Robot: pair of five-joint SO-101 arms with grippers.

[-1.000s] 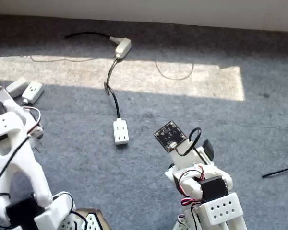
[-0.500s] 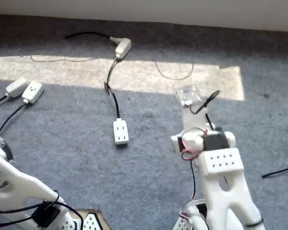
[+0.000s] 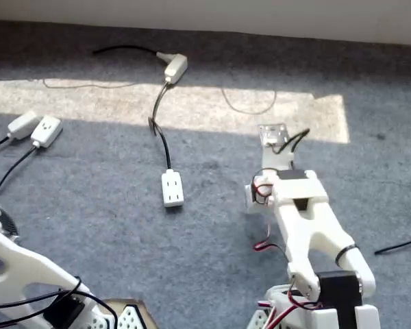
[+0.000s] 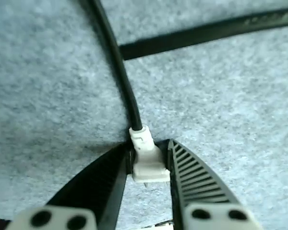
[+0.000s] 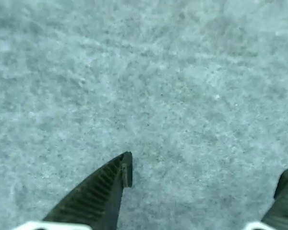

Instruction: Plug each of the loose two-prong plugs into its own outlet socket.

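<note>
Left gripper point(image 4: 149, 165) has a catch: its fingers point(image 4: 189, 177) are clenched on a white plug point(image 4: 145, 160), with the black cord point(image 4: 120, 76) trailing off across the grey carpet point(image 4: 48, 72).

Big shift in the last second! The left arm point(image 3: 20, 264) has swung back from the carpet's left edge to the near-left corner. That uncovers the pair of white cord ends point(image 3: 46, 130) lying out there.

The right arm point(image 3: 294, 205) has unfolded and stretched out toward the middle. The right gripper point(image 5: 201, 187) hangs over bare carpet with its fingers spread wide, holding nothing.

The white outlet socket point(image 3: 172, 188) lies mid-carpet, near the right arm, with nothing plugged into it.

So one plug is in hand but not yet seated. My read is that the right arm is coming out to steady that socket for the push.
</note>
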